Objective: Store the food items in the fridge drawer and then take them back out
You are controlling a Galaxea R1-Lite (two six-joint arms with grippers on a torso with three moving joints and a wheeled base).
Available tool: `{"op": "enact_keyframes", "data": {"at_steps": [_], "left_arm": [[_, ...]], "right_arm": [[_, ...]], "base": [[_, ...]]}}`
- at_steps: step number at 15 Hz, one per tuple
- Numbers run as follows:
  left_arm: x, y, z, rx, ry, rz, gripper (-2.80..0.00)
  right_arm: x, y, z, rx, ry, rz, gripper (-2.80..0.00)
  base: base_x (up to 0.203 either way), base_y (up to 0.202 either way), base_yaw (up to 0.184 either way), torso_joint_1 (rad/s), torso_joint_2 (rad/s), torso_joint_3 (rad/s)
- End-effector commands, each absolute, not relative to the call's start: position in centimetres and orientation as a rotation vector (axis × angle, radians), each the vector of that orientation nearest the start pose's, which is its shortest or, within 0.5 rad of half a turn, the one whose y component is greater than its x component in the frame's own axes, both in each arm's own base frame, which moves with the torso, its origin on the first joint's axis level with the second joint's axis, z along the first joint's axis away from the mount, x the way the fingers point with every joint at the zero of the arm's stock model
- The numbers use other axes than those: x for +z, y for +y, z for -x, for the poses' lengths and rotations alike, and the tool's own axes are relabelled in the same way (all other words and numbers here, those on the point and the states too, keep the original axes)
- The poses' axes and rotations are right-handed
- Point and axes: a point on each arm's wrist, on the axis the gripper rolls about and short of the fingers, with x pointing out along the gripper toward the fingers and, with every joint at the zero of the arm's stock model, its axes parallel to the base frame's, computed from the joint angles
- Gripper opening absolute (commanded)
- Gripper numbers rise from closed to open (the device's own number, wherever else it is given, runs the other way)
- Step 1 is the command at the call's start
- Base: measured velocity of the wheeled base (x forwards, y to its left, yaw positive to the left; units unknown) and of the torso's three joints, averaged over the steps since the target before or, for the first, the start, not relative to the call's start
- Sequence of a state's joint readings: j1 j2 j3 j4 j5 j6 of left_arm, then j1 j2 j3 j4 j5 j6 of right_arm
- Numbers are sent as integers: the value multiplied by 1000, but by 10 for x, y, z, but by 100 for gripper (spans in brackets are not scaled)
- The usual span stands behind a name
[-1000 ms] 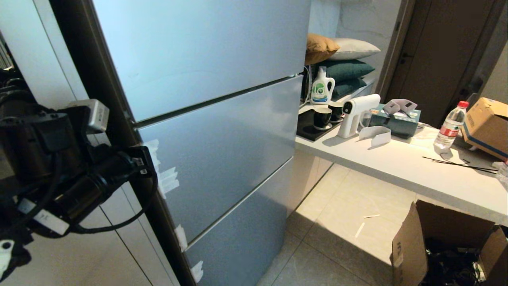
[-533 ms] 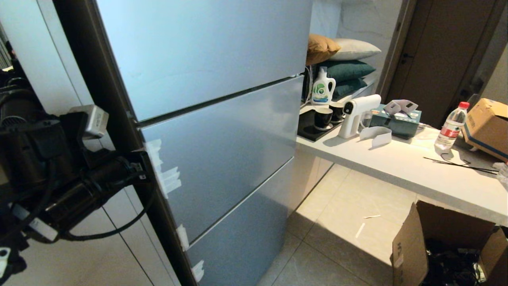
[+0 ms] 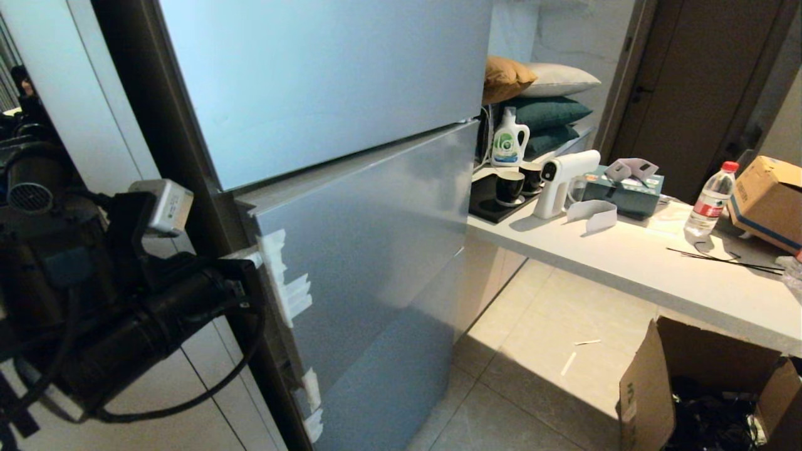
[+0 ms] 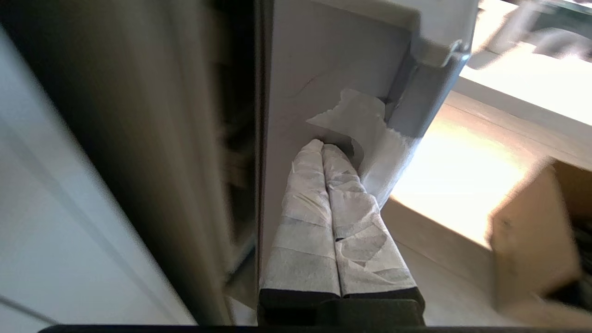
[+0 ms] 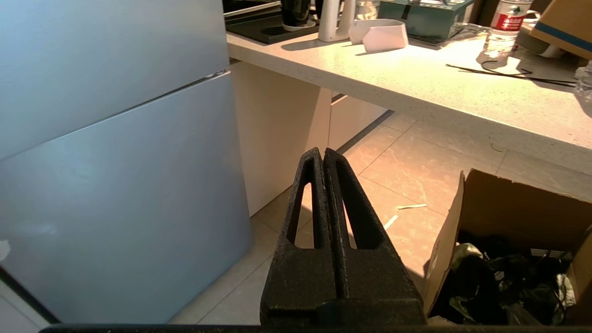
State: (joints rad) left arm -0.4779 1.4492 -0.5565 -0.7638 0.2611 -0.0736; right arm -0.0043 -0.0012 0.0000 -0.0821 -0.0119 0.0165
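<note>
The fridge drawer [image 3: 376, 250], the blue-grey middle section, stands swung a little way open at its left edge, under the tall top door [image 3: 313, 81]. My left gripper [image 4: 322, 145] is shut, its white-taped fingers [image 4: 305, 203] pressed together. Their tips are tucked into the recess behind the drawer front's side edge [image 4: 333, 60], next to a torn strip of white tape [image 4: 370, 134]. In the head view my left arm [image 3: 156, 307] reaches to that same edge. My right gripper [image 5: 322, 152] hangs shut and empty over the floor. The food items are out of view.
White tape strips [image 3: 291, 294] mark the drawer's edge. The lowest panel [image 3: 388, 376] is closed. To the right a white counter [image 3: 658, 269] carries a water bottle [image 3: 711, 200], cups and a cardboard box [image 3: 767, 194]. An open carton [image 3: 651, 388] stands on the tiled floor.
The middle drawer front has swung out from the fridge at its left edge, showing its top edge. My left arm has drawn back with it. The right arm has not moved.
</note>
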Motion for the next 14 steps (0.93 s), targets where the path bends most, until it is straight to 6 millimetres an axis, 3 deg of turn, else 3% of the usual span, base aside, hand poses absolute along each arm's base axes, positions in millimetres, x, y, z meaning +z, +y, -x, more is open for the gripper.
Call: {"op": "enact_keyframes", "data": {"at_steps": [1, 8, 12, 14], "left_arm": [[197, -112, -191, -287, 119, 26, -280], [204, -158, -128, -638, 121, 126, -280], [202, -163, -131, -632, 133, 126, -280], [202, -158, -134, -536, 121, 126, -280]], "right_arm": [[75, 0, 21, -16, -54, -17, -280], [75, 0, 21, -16, -54, -17, -280], [75, 0, 21, -16, -52, -17, -280], [75, 0, 21, -16, -54, -17, -280]], "base": [[0, 0, 0, 0, 0, 0], [0, 0, 0, 0, 0, 0], [0, 0, 0, 0, 0, 0], [0, 0, 0, 0, 0, 0]]}}
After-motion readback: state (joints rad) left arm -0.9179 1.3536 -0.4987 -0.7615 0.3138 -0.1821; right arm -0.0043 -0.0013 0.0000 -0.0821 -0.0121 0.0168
